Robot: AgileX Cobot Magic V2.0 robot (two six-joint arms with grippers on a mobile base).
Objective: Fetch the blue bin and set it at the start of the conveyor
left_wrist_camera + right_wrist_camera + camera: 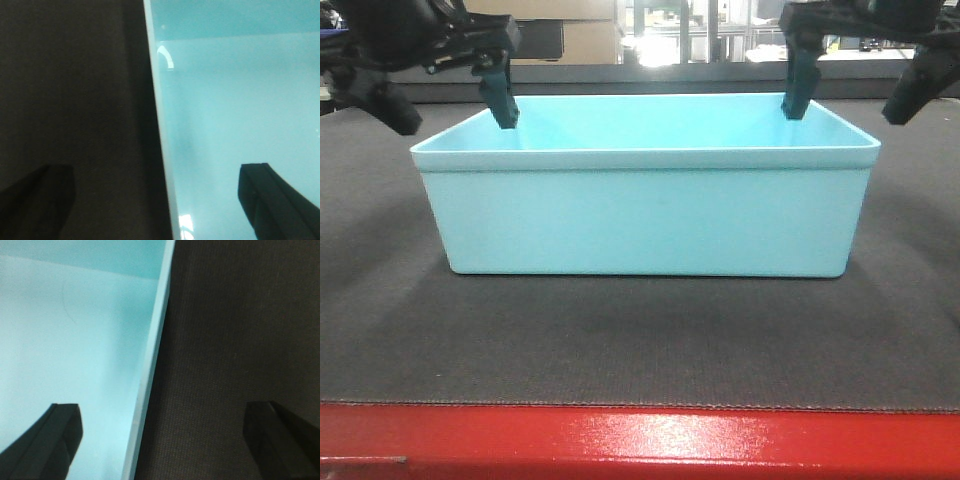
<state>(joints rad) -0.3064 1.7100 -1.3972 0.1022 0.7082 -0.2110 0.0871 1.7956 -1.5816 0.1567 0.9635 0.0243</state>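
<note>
Turquoise blue bin [645,215] (floor hidden) between cropped claws.

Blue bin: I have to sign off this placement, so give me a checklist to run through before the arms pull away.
1. Blue bin resting flat on the conveyor start: ok.
2. Bin behind the red front edge: ok.
3. Left gripper open, fingers astride the side wall: ok.
4. Right gripper open, astride the other side wall: ok.
5. Fingers apart from the walls: ok in both wrist views.
6. Bin contents: cannot tell fully.
</note>
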